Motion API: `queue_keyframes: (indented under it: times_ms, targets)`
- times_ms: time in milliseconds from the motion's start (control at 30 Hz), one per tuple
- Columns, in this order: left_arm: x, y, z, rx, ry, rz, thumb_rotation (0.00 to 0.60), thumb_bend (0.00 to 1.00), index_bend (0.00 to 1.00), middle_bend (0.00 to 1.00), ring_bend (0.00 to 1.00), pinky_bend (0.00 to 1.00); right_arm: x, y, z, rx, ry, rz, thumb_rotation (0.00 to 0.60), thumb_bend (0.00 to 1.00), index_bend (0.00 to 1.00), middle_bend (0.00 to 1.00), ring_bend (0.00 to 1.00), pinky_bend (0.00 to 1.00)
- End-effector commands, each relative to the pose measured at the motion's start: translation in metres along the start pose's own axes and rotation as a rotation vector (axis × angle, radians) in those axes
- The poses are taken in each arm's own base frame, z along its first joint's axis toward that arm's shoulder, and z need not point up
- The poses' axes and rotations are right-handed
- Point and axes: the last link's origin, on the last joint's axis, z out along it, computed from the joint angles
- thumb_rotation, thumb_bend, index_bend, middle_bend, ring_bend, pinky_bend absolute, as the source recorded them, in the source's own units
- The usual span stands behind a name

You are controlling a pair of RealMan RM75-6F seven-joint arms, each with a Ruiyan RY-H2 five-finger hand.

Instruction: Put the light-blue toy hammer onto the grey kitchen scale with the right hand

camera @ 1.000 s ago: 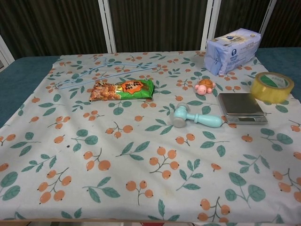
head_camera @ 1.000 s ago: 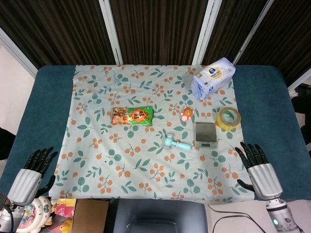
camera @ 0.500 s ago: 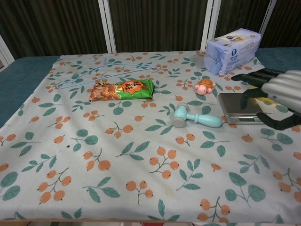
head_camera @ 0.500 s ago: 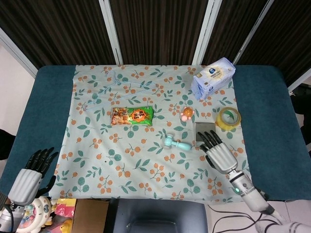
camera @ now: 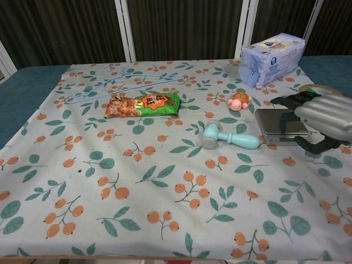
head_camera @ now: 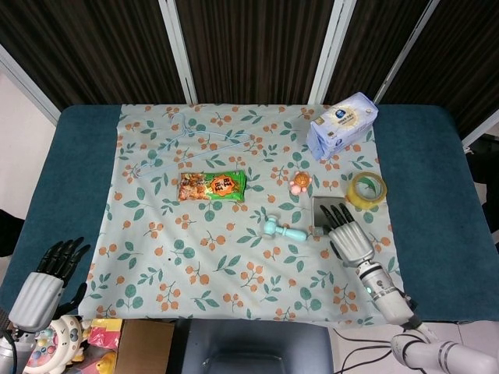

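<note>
From the head view, the right hand [head_camera: 350,236] is down at the grey kitchen scale [head_camera: 322,209] near the bench's right edge, fingers [head_camera: 335,215] partly closed around its right side. The light-blue toy hammer [head_camera: 282,231] is lying on the cloth just left of the scale. The left hand [head_camera: 48,274] is sitting off the bench's near-left corner, fingers apart, empty.

From the chest view, the right hand [camera: 322,117] is closing around the scale's right edge, while the hammer [camera: 229,137] is resting with its handle end touching or nearly touching the scale's left side.
</note>
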Motion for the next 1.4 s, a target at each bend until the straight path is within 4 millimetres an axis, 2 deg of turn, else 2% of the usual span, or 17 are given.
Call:
queue_keyframes:
  times_ms: [33,500,1400]
  targets:
    - [0.000,0.000,0.000,0.001,-0.001,0.002,0.600,0.47,0.00,0.00,0.01,0.09,0.000,-0.003,0.004,0.006,-0.004,-0.001,0.600,0.66,0.50,0.00,0.00,0.00]
    - [0.001,0.000,-0.001,-0.002,0.005,0.001,0.600,0.47,0.00,0.00,0.01,0.09,-0.005,-0.014,0.012,0.014,-0.030,-0.003,0.600,0.66,0.50,0.00,0.00,0.00]
    - [0.002,0.000,-0.002,0.000,0.008,-0.004,0.600,0.47,0.00,0.00,0.01,0.09,-0.009,-0.020,0.019,0.016,-0.058,-0.002,0.600,0.66,0.48,0.00,0.00,0.00]
